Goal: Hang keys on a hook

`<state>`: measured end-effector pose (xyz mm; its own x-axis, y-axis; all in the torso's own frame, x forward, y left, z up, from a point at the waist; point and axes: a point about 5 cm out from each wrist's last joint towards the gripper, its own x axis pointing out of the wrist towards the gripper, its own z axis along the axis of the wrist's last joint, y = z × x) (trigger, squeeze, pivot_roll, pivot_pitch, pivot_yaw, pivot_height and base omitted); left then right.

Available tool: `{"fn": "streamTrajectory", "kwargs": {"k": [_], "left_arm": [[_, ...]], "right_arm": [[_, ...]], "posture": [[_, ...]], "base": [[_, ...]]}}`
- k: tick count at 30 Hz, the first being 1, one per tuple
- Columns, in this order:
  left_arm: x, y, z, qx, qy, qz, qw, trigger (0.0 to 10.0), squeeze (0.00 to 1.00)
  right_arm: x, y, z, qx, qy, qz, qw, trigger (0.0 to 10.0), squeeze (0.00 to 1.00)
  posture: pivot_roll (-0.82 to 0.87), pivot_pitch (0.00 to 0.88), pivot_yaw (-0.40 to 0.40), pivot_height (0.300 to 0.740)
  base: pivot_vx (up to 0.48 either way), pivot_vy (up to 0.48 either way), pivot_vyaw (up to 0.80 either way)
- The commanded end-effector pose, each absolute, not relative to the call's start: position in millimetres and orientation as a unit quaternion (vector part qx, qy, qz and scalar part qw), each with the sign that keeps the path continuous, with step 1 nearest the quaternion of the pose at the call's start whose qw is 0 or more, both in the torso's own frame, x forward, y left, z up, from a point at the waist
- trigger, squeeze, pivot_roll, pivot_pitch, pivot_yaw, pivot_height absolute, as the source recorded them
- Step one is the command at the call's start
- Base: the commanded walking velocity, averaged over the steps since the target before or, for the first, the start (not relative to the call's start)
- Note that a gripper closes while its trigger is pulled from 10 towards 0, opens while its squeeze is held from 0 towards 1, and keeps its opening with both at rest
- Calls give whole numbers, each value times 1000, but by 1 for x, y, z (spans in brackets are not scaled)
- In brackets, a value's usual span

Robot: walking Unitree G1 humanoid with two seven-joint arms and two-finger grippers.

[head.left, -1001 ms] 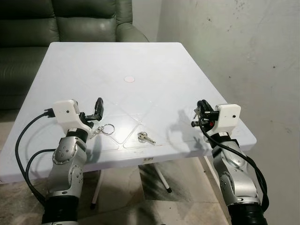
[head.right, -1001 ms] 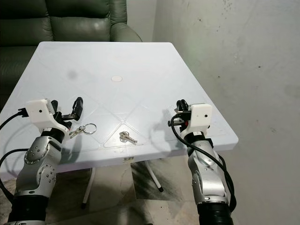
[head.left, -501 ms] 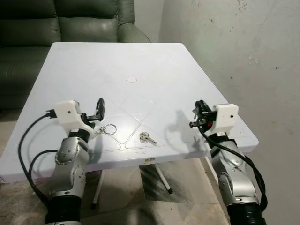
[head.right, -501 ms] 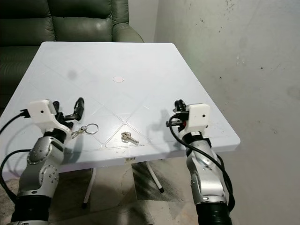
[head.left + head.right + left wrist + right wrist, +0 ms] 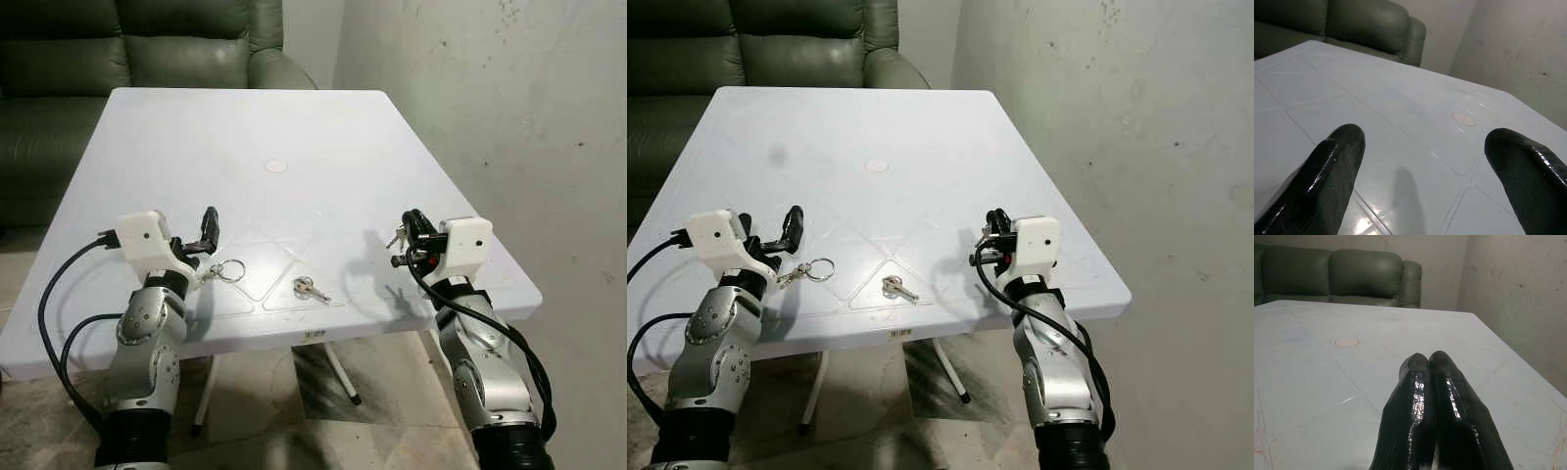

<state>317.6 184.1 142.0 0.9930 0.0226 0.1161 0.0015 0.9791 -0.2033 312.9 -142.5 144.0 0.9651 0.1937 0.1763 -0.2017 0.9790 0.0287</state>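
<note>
The left gripper hovers over the white plastic table with its fingers spread wide, holding nothing. The right gripper has its fingers pressed together, holding keys, above the table's near right edge. A key ring lies just beside the left gripper, possibly touching it; other keys rest between both grippers near the front edge. Bare tabletop stretches toward the green sofa. Since a second ago the right gripper has eased slightly inward.
</note>
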Motion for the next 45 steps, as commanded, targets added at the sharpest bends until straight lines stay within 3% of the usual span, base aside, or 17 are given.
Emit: {"fn": "streamTrajectory", "kwargs": {"k": [1, 7, 13, 45], "left_arm": [[318, 180, 144, -93, -63, -3, 994, 10000, 0], [317, 180, 145, -120, -68, -9, 990, 10000, 0], [317, 182, 146, -116, -71, -4, 991, 10000, 0], [320, 183, 144, -113, -48, 29, 992, 10000, 0]], "right_arm": [[312, -145, 145, 20, -87, 96, 991, 10000, 0], [312, -145, 144, 22, -86, 96, 991, 10000, 0], [312, -145, 144, 23, -85, 96, 991, 10000, 0], [312, -144, 144, 25, -77, 95, 992, 10000, 0]], "posture": [[56, 0, -90, 702], [56, 0, -89, 702], [59, 0, -89, 702], [61, 0, -97, 702]], "base": [[0, 0, -712], [0, 0, -712], [0, 476, -712], [0, 0, -710]]}}
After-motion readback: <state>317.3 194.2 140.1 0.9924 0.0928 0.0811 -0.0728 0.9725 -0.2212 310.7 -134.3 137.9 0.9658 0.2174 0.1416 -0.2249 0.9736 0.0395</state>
